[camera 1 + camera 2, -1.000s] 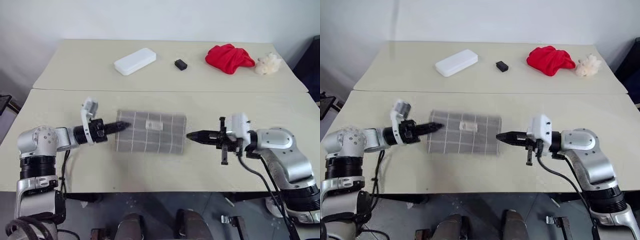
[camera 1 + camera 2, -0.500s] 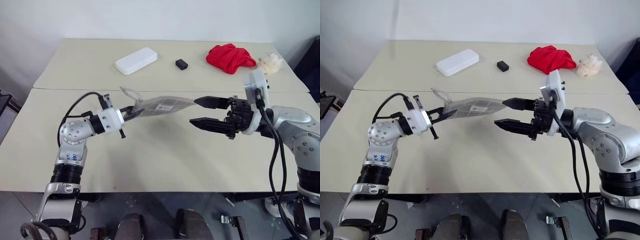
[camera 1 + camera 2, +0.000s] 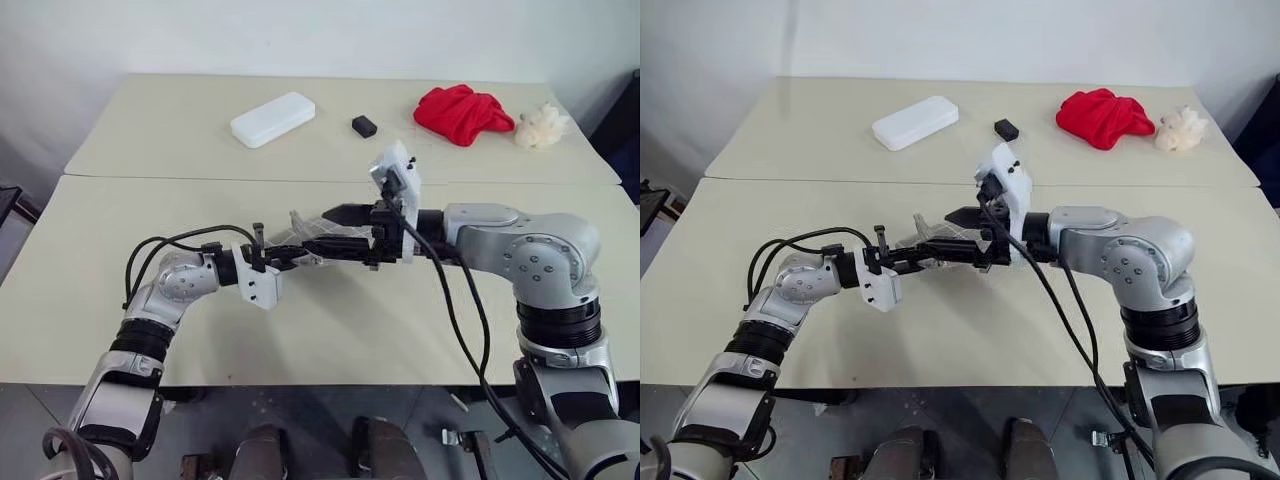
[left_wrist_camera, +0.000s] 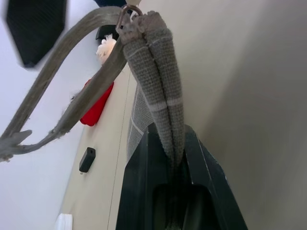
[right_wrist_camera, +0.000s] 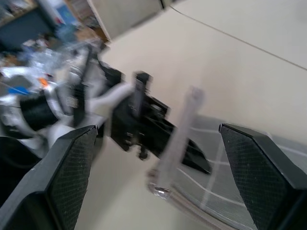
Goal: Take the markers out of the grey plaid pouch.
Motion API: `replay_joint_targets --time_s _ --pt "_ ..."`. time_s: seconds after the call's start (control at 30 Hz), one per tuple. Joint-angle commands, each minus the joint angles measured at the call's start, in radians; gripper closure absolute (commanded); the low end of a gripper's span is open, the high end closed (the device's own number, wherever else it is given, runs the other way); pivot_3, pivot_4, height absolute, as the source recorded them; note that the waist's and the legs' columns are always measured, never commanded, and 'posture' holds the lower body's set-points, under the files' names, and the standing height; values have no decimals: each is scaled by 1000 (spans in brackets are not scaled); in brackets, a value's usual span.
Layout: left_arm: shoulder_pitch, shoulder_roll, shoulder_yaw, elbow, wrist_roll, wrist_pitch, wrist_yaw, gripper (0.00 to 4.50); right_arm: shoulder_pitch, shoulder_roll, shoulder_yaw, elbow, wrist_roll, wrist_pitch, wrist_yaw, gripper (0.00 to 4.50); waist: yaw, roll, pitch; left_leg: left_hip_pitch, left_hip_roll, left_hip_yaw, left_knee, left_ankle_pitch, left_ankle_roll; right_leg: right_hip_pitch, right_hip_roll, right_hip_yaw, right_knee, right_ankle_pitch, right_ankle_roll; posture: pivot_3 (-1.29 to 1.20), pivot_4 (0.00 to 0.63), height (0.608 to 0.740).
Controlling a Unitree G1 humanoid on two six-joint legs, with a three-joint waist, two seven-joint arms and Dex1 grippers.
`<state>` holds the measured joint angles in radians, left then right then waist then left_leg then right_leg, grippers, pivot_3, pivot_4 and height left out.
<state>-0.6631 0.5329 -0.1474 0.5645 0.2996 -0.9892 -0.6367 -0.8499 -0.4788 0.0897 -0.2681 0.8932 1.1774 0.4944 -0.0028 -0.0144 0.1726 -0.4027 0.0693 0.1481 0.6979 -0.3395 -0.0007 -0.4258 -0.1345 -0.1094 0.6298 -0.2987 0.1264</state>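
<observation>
The grey plaid pouch (image 3: 303,228) hangs in the air over the near table, pinched at one edge. My left gripper (image 3: 290,258) is shut on that edge; the left wrist view shows the folded fabric (image 4: 156,96) squeezed between its fingers, with a grey strap (image 4: 72,110) looping off the zipper end. My right gripper (image 3: 330,232) is open and has come in from the right, both fingers above the pouch, not closed on it. In the right wrist view its fingers (image 5: 72,167) stand wide apart over the pouch (image 5: 206,191). The markers are hidden.
On the far table lie a white hard case (image 3: 272,119), a small black block (image 3: 363,126), a red cloth (image 3: 462,112) and a cream fluffy thing (image 3: 541,127). A seam separates the far table from the near table (image 3: 330,340).
The pouch was lifted off the table by my left gripper. My right gripper opened, then swung left until its fingers were over the pouch.
</observation>
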Motion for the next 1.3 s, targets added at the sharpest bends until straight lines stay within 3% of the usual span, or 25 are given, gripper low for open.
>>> replay_joint_targets --time_s 0.03,0.23,0.47,0.67,0.8,0.9,1.0,1.13,1.3 --pt "-6 15 -10 -19 -1 0 33 4500 -7 17 15 8 -68 -22 -38 256 0 0 0 -2 0 0 1 0 0 -2 0 0 0 0 0 0 150 740" --pt "-10 27 -23 -28 -6 27 52 4500 3 50 21 15 -118 -26 -26 256 -2 0 0 -2 0 0 0 0 0 -2 0 0 1 0 0 0 150 740" --pt "-12 34 -33 -34 -14 42 61 4500 15 85 8 7 -123 -28 6 2333 -2 0 0 -2 0 1 0 0 0 -2 0 0 1 0 0 0 150 740" --pt "-12 32 -37 -41 -20 47 63 4500 23 90 -4 2 -122 -35 27 4388 -2 0 0 -2 0 1 0 0 0 -2 0 0 1 0 0 0 150 740" --pt "-4 25 -31 -52 -93 66 35 4500 45 102 -54 1 -104 -82 52 4462 -2 0 0 -2 0 1 0 0 0 -2 0 0 0 0 0 0 150 740" --pt "67 15 -31 -148 -433 291 -198 4500 68 92 -107 -3 -90 -139 92 4462 -2 0 0 -2 0 1 0 0 0 -2 0 0 0 0 0 0 150 740" --pt "125 37 3 -269 -644 517 -330 4500 85 74 -144 -6 -105 -202 115 4462 -6 0 0 -2 0 1 0 0 0 -2 1 0 1 0 0 0 150 740" --pt "194 96 22 -408 -751 714 -430 4500 100 42 -194 17 -143 -276 111 4462 -13 0 0 -2 1 1 0 0 0 -2 1 0 1 0 0 0 150 740" --pt "229 80 70 -490 -784 847 -390 4500 117 -4 -232 66 -195 -357 97 4462 -11 0 0 -2 1 0 0 0 -1 -2 1 0 1 0 0 0 150 740"
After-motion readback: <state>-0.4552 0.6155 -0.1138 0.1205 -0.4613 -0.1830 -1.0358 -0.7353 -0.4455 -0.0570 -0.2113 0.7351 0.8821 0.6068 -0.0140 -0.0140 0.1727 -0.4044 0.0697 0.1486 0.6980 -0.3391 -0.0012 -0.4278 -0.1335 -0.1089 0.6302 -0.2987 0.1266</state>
